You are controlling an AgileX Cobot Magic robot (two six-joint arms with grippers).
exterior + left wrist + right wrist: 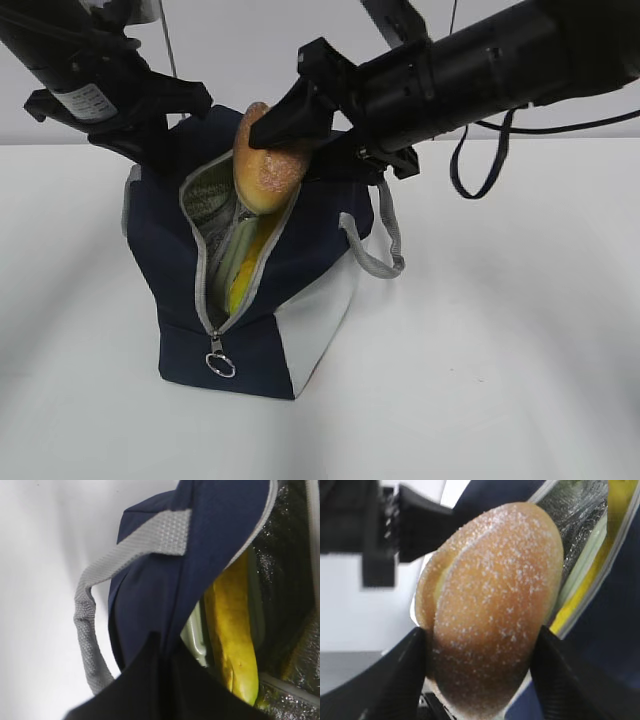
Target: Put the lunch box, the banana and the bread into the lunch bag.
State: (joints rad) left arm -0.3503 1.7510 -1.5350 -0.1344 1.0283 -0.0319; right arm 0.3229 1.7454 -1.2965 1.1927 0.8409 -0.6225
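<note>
- Presently, the lunch bag (255, 290) stands on the white table (520, 340), zipper open, silver lining exposed.
- Right gripper (285, 130): fingers (395, 680) pinching the bread (265, 160) from both sides; the loaf hangs tilted over the bag's opening, its lower end at the zipper edge.
- Banana (232, 630): inside the bag, lying against the foil lining.
- Lunch box (195, 637): inside the bag beside the banana; only a pale green lid edge shows.
- Left gripper (150, 140): at the bag's rear left edge, against the navy fabric near a grey handle (90, 630); its fingers are clamped on the bag's edge.
</note>
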